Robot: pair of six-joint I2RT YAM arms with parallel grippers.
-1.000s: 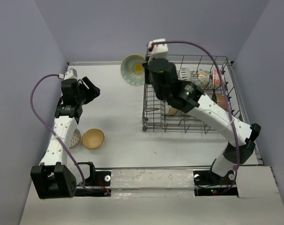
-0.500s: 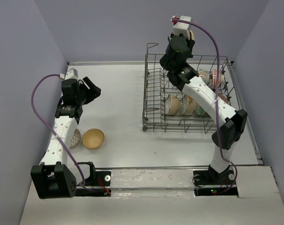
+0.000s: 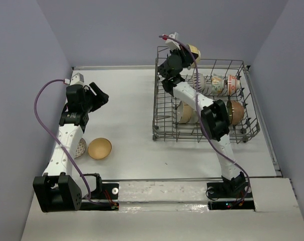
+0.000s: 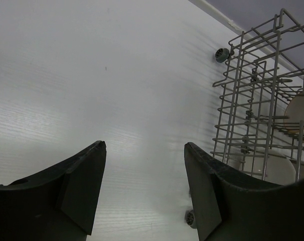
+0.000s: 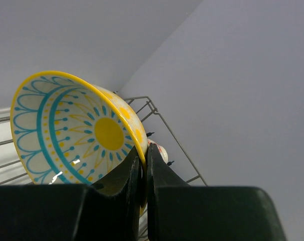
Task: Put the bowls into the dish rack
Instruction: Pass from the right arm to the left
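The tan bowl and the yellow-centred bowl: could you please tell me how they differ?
The tan bowl is plain; the yellow-centred bowl bears blue and yellow patterning. The tan bowl rests upright on the table; the yellow-centred bowl is tilted, raised over the dish rack. The tan bowl is ungripped; the right pincer is shut on the other's rim. Both are round bowls.

walls (image 3: 117,30): plain lavender (three sides) | table (image 3: 127,110): white, faint wood grain | light: even

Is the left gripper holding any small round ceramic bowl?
No, the left gripper stands open over the white table, nothing between its fingers.
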